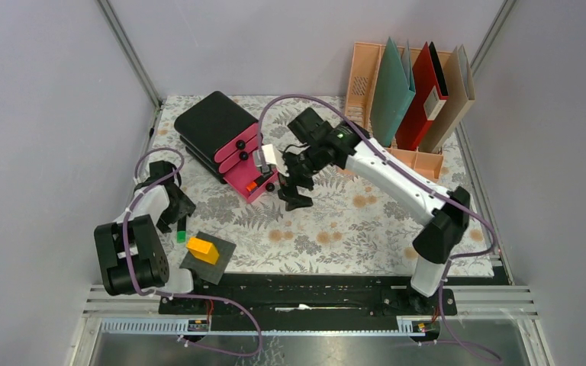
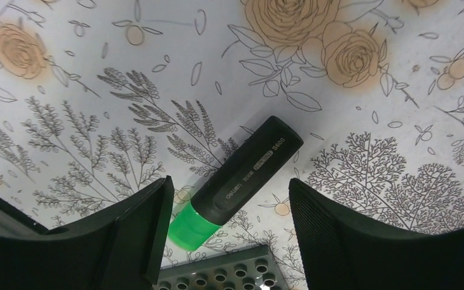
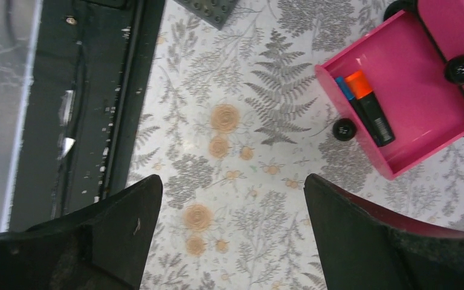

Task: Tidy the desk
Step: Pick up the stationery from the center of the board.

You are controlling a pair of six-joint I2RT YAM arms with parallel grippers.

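Currently left gripper (image 2: 229,181) is spread, straddling a green highlighter (image 2: 248,169) on the surface (image 2: 368,115). Right gripper (image 3: 232,178) is spread and empty, with an open pink drawer (image 3: 417,84) ahead-right.

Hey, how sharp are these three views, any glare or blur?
Top external: even light, no glare on the desk. Left wrist: the highlighter is crisp, its print readable, while the left fingers look soft. Right wrist: the pink drawer is sharp, right fingers softer.
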